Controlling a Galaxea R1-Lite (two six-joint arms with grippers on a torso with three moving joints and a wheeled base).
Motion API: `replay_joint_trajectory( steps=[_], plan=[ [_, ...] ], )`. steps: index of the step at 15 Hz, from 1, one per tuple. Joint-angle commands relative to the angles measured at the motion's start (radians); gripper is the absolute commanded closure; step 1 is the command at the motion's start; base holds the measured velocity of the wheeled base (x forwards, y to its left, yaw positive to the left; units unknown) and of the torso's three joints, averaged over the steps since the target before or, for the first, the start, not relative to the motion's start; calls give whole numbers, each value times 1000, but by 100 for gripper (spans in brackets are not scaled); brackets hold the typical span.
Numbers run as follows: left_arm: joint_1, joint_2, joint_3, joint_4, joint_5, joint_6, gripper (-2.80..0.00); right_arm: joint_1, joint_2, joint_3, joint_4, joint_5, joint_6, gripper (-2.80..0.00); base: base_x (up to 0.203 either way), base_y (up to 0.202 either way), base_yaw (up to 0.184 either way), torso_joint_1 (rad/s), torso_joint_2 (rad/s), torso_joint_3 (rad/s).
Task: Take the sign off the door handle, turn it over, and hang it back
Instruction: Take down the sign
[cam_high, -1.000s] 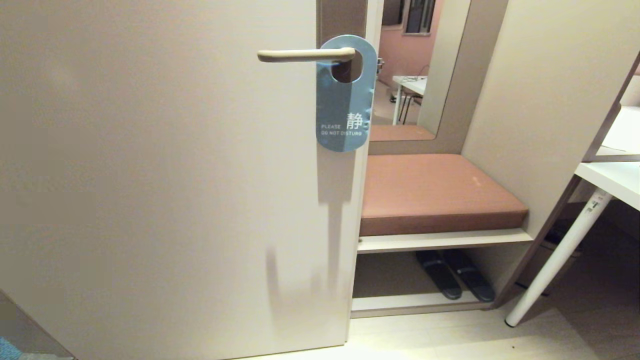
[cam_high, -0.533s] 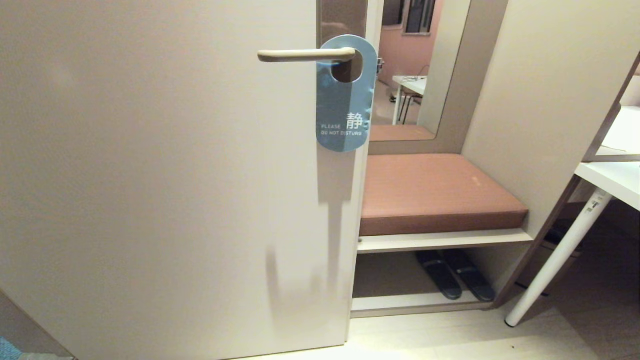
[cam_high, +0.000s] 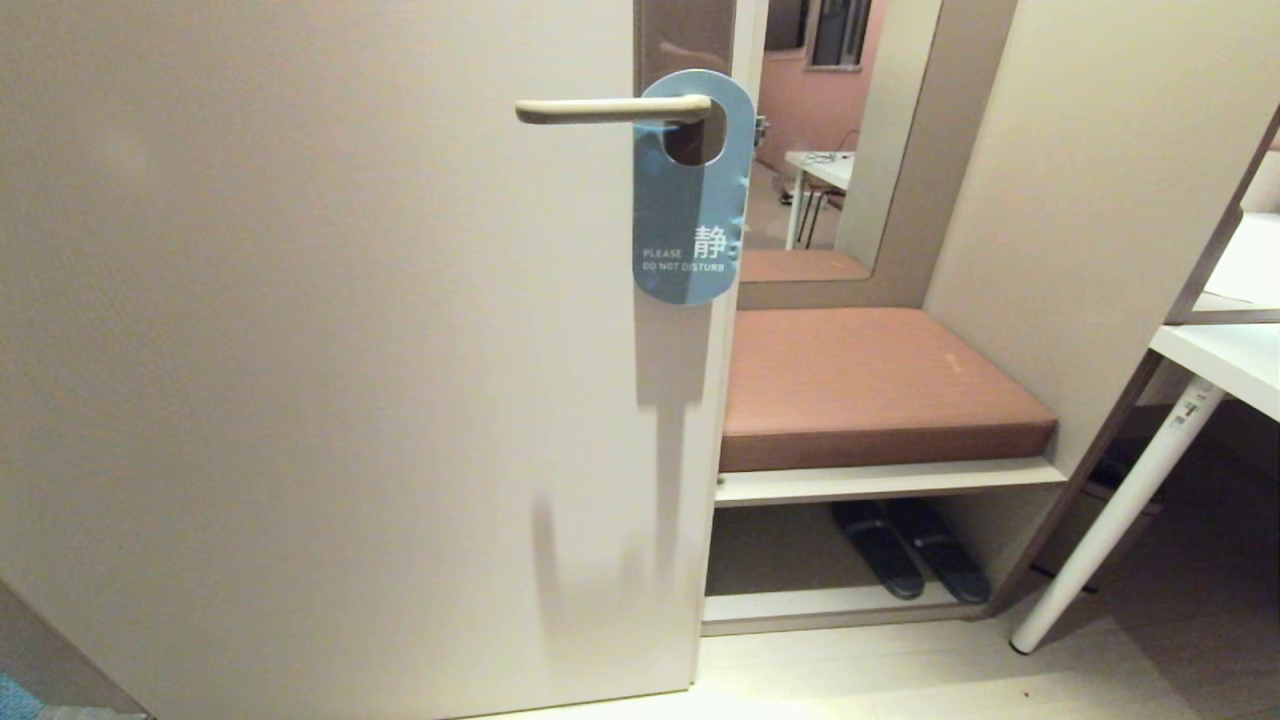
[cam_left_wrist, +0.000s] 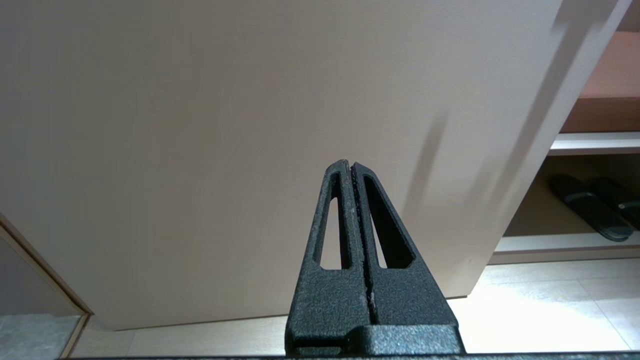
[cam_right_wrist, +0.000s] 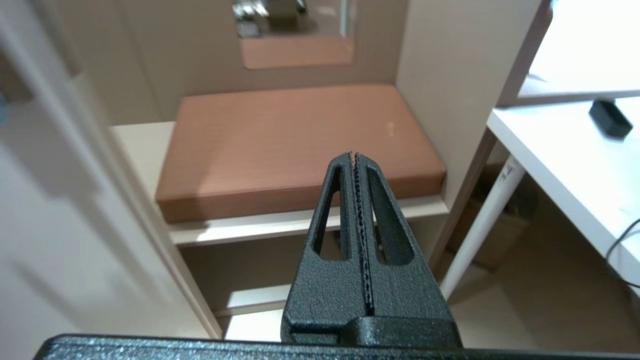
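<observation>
The left gripper (cam_left_wrist: 352, 167) points at the lower part of the pale door (cam_high: 320, 350), its two black fingers (cam_left_wrist: 332, 215) pressed flat together with nothing between them; it touches nothing. It does not show in the head view.

On the door, the door handle (cam_high: 600, 110) runs level, its free end to the left. The sign (cam_high: 692, 190) hangs from the handle's right end, close to the door's edge, blue side out with "PLEASE DO NOT DISTURB" showing; it hangs upright, its round hole over the lever.

The right gripper (cam_right_wrist: 356, 160) is aimed past the door's edge toward the brown cushion (cam_right_wrist: 295, 145) of the bench nook, its fingers (cam_right_wrist: 382, 215) likewise closed tight on each other and empty. It is well apart from the sign and also outside the head view. Under the cushion's shelf lie dark slippers (cam_high: 905, 560) on the low shelf. A white desk (cam_high: 1225, 365) stands at the far right.
</observation>
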Motion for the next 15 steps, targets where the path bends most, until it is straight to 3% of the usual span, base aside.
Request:
replay_joint_trajectory(
  steps=[1,6,10,15],
  plan=[
    [0,0,0,0,0,0,0,-26,185,-59,-11,9,14,0,0,0,0,0,0,0],
    [0,0,0,0,0,0,0,-68,471,-89,-333,197,38,0,0,0,0,0,0,0],
    [0,0,0,0,0,0,0,-75,642,-179,-435,347,30,0,0,0,0,0,0,0],
    [0,0,0,0,0,0,0,-75,750,-275,-454,740,-11,0,0,0,0,0,0,0]
  ],
)
